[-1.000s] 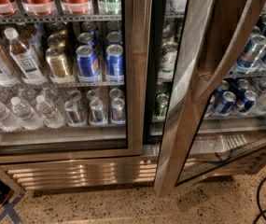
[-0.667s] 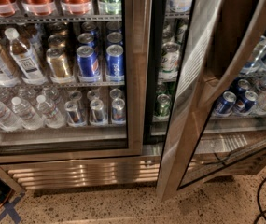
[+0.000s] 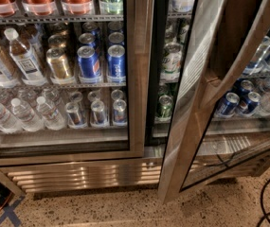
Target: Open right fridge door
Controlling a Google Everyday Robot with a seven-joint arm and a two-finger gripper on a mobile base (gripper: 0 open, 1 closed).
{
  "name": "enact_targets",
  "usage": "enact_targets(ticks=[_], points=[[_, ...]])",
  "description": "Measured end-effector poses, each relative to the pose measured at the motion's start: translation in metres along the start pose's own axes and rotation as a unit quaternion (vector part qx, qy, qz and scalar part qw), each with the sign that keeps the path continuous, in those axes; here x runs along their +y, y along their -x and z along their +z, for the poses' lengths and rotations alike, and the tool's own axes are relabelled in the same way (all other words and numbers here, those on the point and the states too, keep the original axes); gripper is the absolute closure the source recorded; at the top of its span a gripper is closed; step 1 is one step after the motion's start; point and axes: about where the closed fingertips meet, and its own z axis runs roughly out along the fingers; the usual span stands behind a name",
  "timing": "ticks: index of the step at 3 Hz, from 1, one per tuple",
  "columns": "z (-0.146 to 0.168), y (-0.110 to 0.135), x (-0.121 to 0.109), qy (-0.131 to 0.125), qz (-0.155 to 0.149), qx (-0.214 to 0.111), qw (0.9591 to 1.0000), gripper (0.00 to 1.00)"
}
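The right fridge door (image 3: 191, 108) stands swung out toward me, partly open. Its brushed-steel frame runs slanted from the top centre down to the floor. A curved steel handle (image 3: 241, 60) crosses its glass, and blue cans (image 3: 238, 103) show through the panel. In the dark gap beside the door edge, green cans (image 3: 172, 56) stand on inner shelves. The left door (image 3: 137, 70) is shut, with water bottles (image 3: 21, 112) and gold cans (image 3: 58, 63) behind its glass. The gripper is not in view.
A steel vent grille (image 3: 87, 174) runs along the fridge base above a speckled floor. A black cable (image 3: 267, 193) lies on the floor at the right. A blue tape cross (image 3: 9, 214) marks the floor at the bottom left.
The right door has swung a little further open, its upper edge shifting to the right. The left door and the shelves have not moved.
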Motion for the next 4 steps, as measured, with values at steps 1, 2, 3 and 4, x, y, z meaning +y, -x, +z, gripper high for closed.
enact_targets(ticks=[1, 2, 3, 4], points=[[-0.003, 0.005, -0.002, -0.002, -0.008, -0.001, 1.0000, 0.58], [-0.004, 0.003, -0.004, -0.002, -0.008, -0.001, 1.0000, 0.34], [-0.015, 0.008, -0.005, -0.010, -0.015, 0.001, 0.9998, 0.11], [-0.078, 0.017, 0.002, -0.047, -0.026, 0.018, 0.9984, 0.00]])
